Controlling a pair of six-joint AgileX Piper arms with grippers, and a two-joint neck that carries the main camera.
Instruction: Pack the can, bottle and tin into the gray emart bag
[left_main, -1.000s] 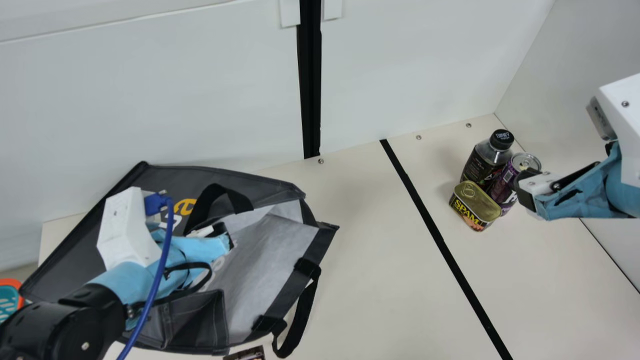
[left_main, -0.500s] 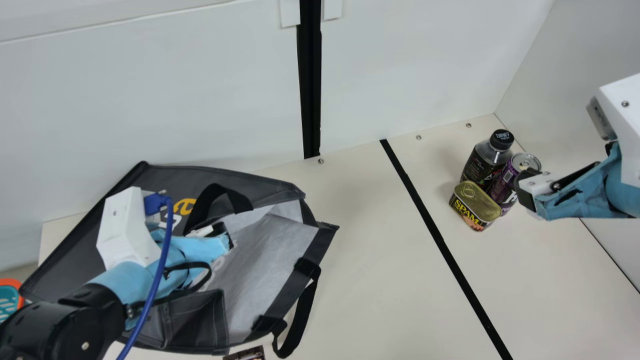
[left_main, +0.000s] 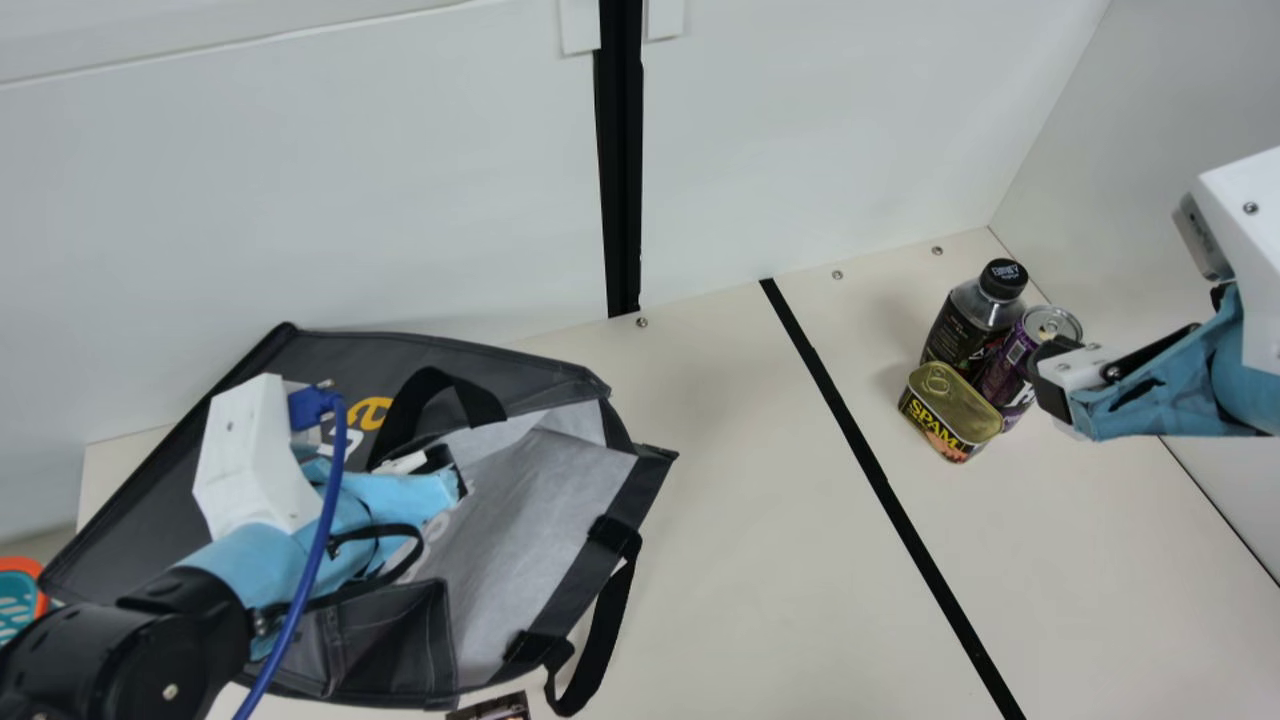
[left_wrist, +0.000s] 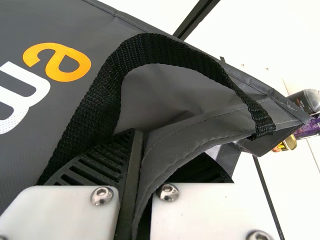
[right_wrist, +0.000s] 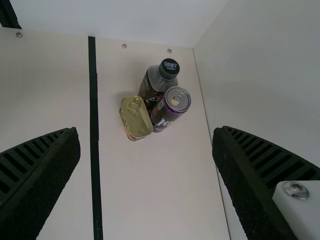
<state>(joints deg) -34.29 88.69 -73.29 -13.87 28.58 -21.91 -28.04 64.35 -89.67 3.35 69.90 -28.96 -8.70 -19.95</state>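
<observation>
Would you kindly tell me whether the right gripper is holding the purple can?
No, the right gripper is wide open, and the purple can stands on the table beyond its fingertips.

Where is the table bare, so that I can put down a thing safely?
Bare table shows between the gray bag and the black line, and also right of that line, on the near side of the tin. It is crowded at the far right, where the bottle, can and tin stand close together with the right gripper facing them.
</observation>
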